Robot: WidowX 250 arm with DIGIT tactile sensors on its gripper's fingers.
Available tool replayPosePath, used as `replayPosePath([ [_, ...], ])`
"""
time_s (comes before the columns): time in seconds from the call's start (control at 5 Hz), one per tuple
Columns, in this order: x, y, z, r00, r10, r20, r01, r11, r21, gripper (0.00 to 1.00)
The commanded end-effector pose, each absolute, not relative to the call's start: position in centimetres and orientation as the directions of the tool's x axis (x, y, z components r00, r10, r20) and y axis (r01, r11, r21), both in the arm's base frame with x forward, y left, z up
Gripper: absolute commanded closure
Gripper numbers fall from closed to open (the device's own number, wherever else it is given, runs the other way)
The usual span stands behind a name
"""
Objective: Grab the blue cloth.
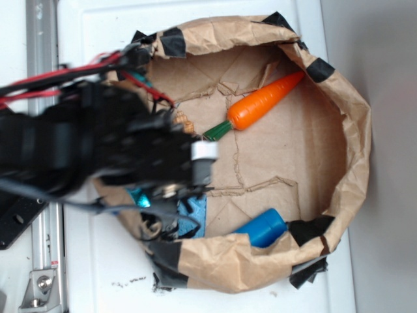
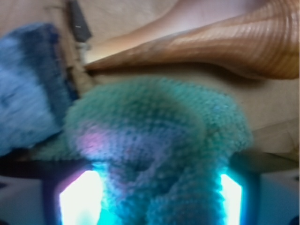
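The blue cloth (image 2: 159, 136) is a fuzzy pale teal terry cloth that fills the middle of the wrist view, bunched up between my two fingers. My gripper (image 2: 157, 197) has both fingers (image 2: 79, 197) pressed against the cloth's sides, shut on it. In the exterior view the black arm covers most of it. Only a teal bit of the cloth (image 1: 139, 197) shows beside the gripper (image 1: 159, 195), low at the left inside the paper bag.
A brown paper bag wall (image 1: 352, 130) rings the area. A blue porous sponge (image 2: 28, 84) lies just left of the cloth, and a ribbed tan seashell (image 2: 225, 42) lies beyond it. An orange carrot (image 1: 260, 104) and a blue bottle (image 1: 264, 228) lie further right.
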State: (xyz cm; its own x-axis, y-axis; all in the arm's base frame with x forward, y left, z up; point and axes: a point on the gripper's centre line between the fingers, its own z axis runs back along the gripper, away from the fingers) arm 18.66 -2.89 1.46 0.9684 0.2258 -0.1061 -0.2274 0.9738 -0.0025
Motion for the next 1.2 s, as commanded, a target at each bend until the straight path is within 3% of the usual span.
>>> replayPosePath([
  [0.0,18.5,-2.2,1.8,0.967,0.247,-0.057,-0.249,0.968,-0.034,1.00],
  [0.2,19.2,-2.2,2.7,0.972,0.231,-0.049,-0.233,0.971,-0.050,1.00],
  [0.4,20.8,-1.5,5.6,0.987,0.161,0.023,-0.161,0.987,-0.029,1.00],
  [0.6,23.1,0.1,11.0,0.968,0.079,0.239,-0.093,0.994,0.051,1.00],
  [0.8,23.7,-0.5,16.4,0.950,0.032,0.312,-0.093,0.978,0.185,1.00],
  [1.0,23.5,-1.0,20.9,0.960,0.019,0.279,-0.068,0.983,0.169,1.00],
])
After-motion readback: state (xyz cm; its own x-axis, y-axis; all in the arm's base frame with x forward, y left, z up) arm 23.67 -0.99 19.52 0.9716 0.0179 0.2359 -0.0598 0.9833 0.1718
